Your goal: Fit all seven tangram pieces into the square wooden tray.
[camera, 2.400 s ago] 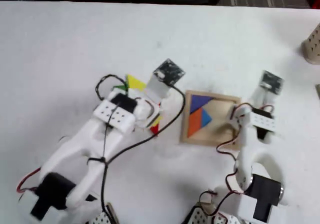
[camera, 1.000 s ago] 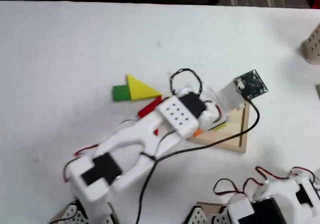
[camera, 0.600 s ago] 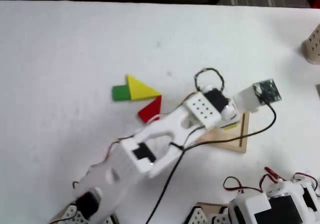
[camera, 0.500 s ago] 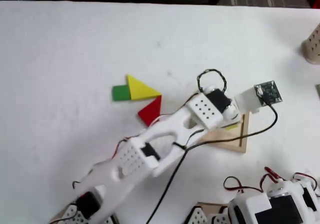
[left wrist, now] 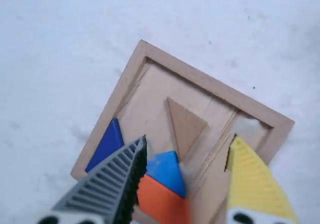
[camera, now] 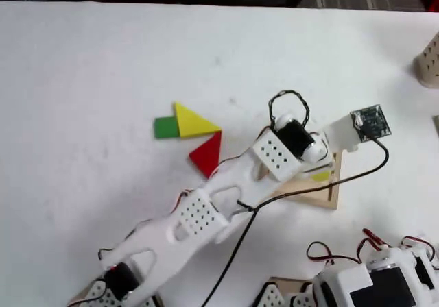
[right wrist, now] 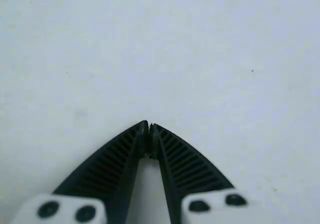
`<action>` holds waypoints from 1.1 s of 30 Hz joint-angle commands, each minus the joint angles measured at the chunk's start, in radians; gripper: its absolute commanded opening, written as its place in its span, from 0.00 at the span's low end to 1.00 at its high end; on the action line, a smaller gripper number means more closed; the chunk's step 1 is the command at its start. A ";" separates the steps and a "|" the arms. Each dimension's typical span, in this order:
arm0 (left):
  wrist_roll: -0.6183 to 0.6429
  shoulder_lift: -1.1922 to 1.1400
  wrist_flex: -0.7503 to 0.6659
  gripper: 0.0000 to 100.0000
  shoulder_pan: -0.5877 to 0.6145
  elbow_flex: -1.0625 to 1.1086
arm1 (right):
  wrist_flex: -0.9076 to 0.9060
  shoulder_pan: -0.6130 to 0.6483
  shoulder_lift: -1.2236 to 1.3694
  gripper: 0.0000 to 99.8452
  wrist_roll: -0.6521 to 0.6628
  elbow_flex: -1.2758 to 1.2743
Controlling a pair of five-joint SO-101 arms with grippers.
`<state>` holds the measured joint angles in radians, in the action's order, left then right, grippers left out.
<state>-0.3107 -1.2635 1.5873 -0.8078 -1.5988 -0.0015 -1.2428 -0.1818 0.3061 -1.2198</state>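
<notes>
Left wrist view: left gripper (left wrist: 187, 141), spread and empty, above the wooden tray (left wrist: 210, 84) holding a blue piece (left wrist: 107, 144) and an orange piece (left wrist: 162, 201). High view: red triangle (camera: 207, 155), yellow triangle (camera: 192, 120) and green piece (camera: 164, 127) on the table (camera: 103, 60). Right gripper (right wrist: 150, 126): closed.

Robotics lab bench: white table (camera: 103, 60), wired arm (camera: 199, 218), bare camera board (camera: 370, 122).
</notes>
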 commanded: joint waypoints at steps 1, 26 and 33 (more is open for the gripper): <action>-0.011 0.093 0.092 0.28 0.001 -0.066 | 0.019 -0.016 -0.007 0.02 0.011 0.000; 0.239 1.095 0.144 0.27 0.616 1.148 | -0.989 0.545 -0.981 0.02 0.087 -0.008; 0.238 1.389 -0.298 0.27 0.748 1.863 | -1.173 0.918 -1.191 0.02 -0.064 -0.021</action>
<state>-0.0836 -0.0775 1.5627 -0.1066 -0.1289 -1.1308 -0.4680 -1.3234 0.2877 -1.2505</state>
